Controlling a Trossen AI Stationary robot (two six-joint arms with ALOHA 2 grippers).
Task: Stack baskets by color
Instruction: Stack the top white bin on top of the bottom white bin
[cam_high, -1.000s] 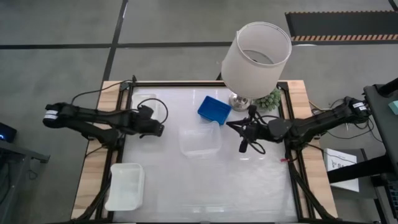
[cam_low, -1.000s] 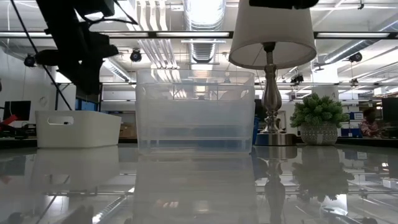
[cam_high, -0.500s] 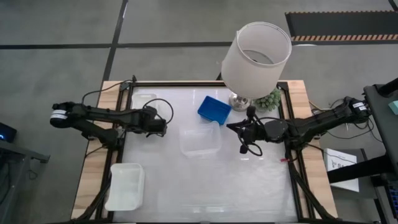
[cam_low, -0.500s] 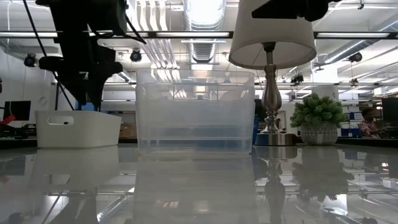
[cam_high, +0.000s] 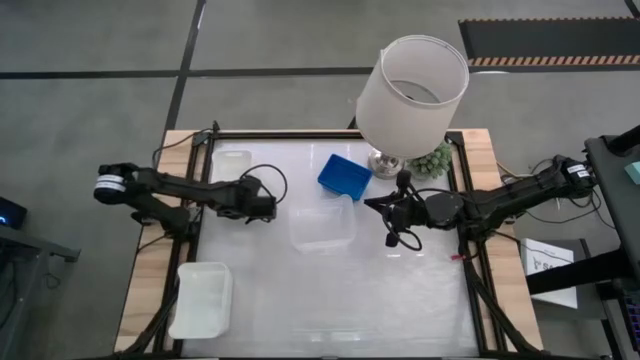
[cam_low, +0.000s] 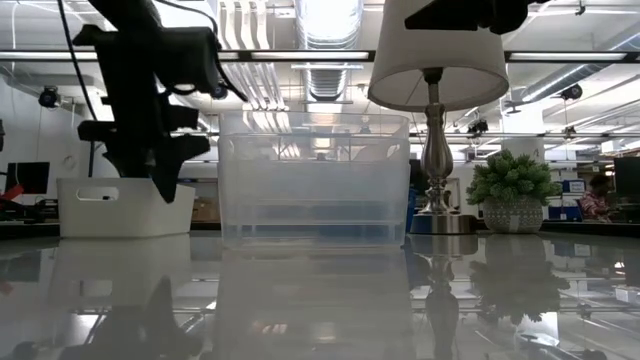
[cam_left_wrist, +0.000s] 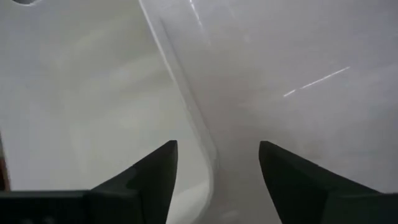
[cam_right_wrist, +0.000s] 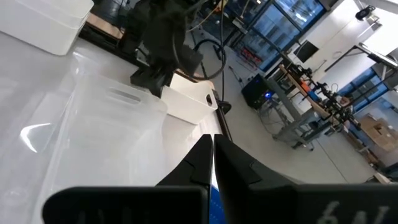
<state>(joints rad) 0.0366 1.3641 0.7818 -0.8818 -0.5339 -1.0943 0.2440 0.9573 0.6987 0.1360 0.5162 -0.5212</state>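
Four baskets sit on the white table. One white basket (cam_high: 230, 160) is at the far left, another white basket (cam_high: 203, 298) at the near left. A clear basket (cam_high: 321, 226) is at the centre, with a blue basket (cam_high: 343, 177) behind it. My left gripper (cam_high: 268, 209) points steeply down, open, at the far white basket's near right edge. Its fingers stand on either side of that basket's rim (cam_left_wrist: 193, 124) and I see no touch. My right gripper (cam_high: 392, 216) hangs shut and about level, just right of the clear basket, holding nothing.
A lamp with a big white shade (cam_high: 412, 88) and a small green plant (cam_high: 436, 157) stand at the far right, to the right of the blue basket. Bare table lies near and to the right of the clear basket.
My left gripper has moved toward the table's right edge and come down, from above the far white basket's near right edge to its rim. My right arm and the baskets have kept still.
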